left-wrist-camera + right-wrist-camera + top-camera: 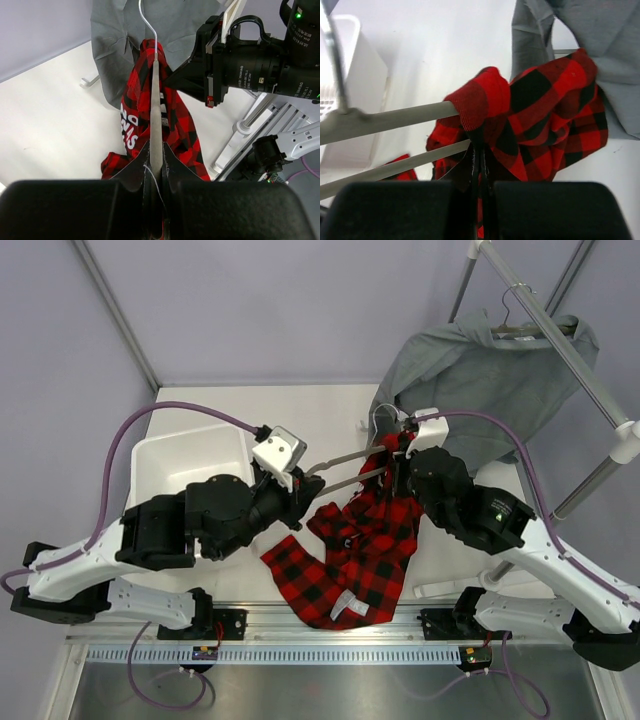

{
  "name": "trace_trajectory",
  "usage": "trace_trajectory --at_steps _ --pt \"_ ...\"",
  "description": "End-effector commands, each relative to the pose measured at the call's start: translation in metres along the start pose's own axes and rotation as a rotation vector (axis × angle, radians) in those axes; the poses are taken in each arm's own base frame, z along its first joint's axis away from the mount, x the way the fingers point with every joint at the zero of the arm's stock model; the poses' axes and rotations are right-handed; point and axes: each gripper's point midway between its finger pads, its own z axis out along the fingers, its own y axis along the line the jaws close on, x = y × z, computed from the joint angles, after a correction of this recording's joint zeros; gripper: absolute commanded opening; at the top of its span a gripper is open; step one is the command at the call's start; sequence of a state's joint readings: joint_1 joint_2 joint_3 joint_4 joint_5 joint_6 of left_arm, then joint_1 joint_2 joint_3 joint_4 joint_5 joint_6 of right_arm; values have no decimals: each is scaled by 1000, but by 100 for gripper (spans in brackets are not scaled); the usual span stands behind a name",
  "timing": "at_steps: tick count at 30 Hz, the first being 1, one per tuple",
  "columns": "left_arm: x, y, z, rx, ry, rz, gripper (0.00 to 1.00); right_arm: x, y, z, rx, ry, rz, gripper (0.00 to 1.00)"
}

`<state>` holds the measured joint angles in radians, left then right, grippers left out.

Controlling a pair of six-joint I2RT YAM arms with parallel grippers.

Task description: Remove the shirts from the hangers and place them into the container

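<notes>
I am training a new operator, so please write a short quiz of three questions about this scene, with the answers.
1. True or false: the grey shirt hangs on the rack.
2. What does the left gripper clamp? A) hanger B) basket C) rack
3. Fill in: the right gripper is shut on the ____ shirt.
Key: 1 true; 2 A; 3 plaid, the plaid shirt.

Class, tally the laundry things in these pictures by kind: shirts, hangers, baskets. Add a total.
Shirts: 2 (plaid shirt, grey shirt)
Hangers: 2 (near hanger, far hanger)
Baskets: 1 (white basket)
Total: 5
</notes>
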<state>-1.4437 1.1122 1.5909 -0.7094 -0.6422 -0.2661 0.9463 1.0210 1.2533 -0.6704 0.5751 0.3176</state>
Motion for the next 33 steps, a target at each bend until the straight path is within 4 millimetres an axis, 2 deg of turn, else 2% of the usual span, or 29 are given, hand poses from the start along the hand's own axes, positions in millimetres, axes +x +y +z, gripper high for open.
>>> trace_trajectory --at_steps 1,5,7,11,13,15,17,18,21,24,27,30,31,33 --pt "-20 8 -12 -2 -86 -70 0 -5 -20 -3 108 -42 19 0" --pt "-12 34 -15 -128 -74 -51 0 -11 -32 -21 107 -70 62 0" --pt "-8 40 -15 -155 -80 -33 0 -12 -36 -32 93 -65 74 0" --pt "-11 61 -33 -191 -125 -31 0 -10 -54 -62 71 -85 128 0" --pt "-10 64 -41 -160 -129 -32 0 -4 -70 -67 126 -82 105 0" --pt "-18 67 -59 -99 -167 -79 0 -2 -86 -71 195 -93 90 0" --pt "-21 59 -71 -4 -183 -115 0 3 -95 -72 245 -77 68 0" --pt "-25 64 -82 19 -208 -153 0 8 -98 -71 263 -67 60 0" --pt "-26 73 -99 34 -212 -181 0 21 -103 -65 307 -47 45 0" --pt "-34 84 -111 23 -225 -188 0 34 -99 -57 303 -17 49 0" --pt "-49 88 -118 23 -267 -172 0 50 -81 -47 219 28 59 0" --pt "-60 71 -110 73 -287 -109 0 70 -53 -34 89 90 61 0" --pt "-67 56 -100 107 -297 -94 0 80 -41 -30 30 130 51 0" --pt "-75 40 -89 137 -311 -39 0 96 -28 -23 -22 169 46 0"
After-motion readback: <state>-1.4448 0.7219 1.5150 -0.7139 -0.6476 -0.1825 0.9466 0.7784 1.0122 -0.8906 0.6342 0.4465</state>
